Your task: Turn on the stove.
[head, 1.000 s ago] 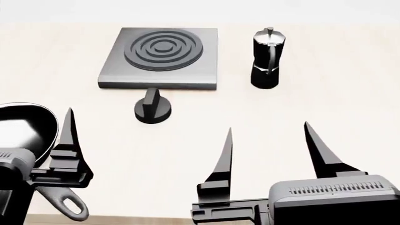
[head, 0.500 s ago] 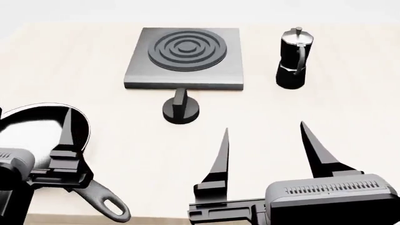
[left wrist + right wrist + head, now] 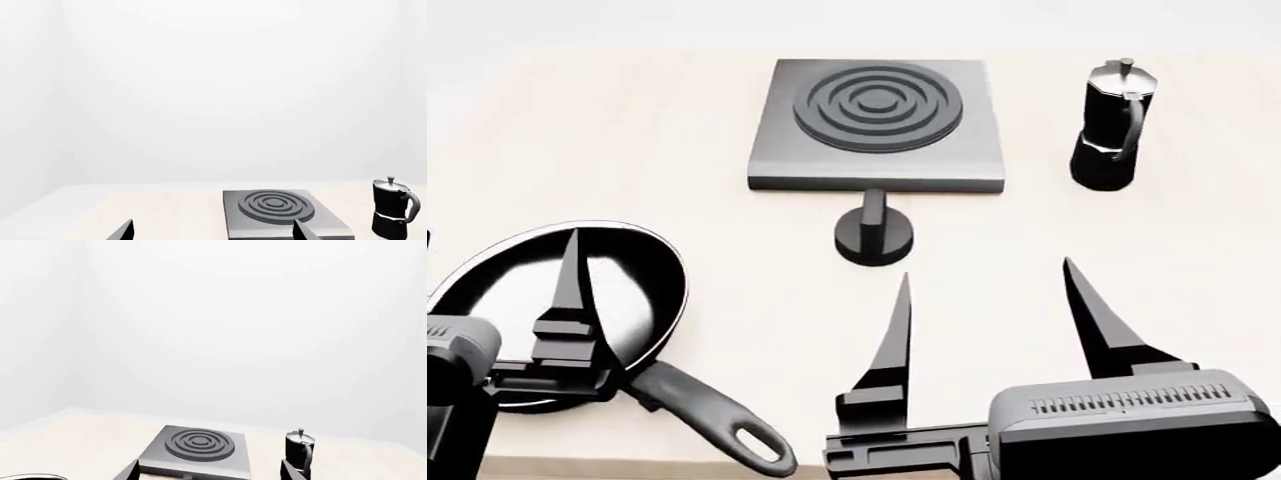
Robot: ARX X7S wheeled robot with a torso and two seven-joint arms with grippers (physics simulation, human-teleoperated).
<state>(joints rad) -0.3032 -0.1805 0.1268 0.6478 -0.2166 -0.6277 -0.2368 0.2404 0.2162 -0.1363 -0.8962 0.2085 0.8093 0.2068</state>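
Note:
The stove (image 3: 878, 125) is a flat grey square slab with a ringed round burner, at the table's far middle in the head view. Its small black finned knob (image 3: 874, 235) stands on the table just in front of the slab. The stove also shows in the left wrist view (image 3: 280, 215) and the right wrist view (image 3: 197, 450). My right gripper (image 3: 985, 295) is open, near the table's front edge, well short of the knob. My left gripper (image 3: 567, 290) hangs over the frying pan; only one finger shows in the head view, and the left wrist view shows its tips wide apart.
A black moka pot (image 3: 1110, 125) stands to the right of the stove. A black frying pan (image 3: 561, 310) lies at the front left, handle pointing to the front edge. The table is light wood (image 3: 1121, 240), with white walls behind.
The head view has shifted left: stove, knob and moka pot slid to the right in the picture, and more of the frying pan came into view. Both grippers stay about where they were.

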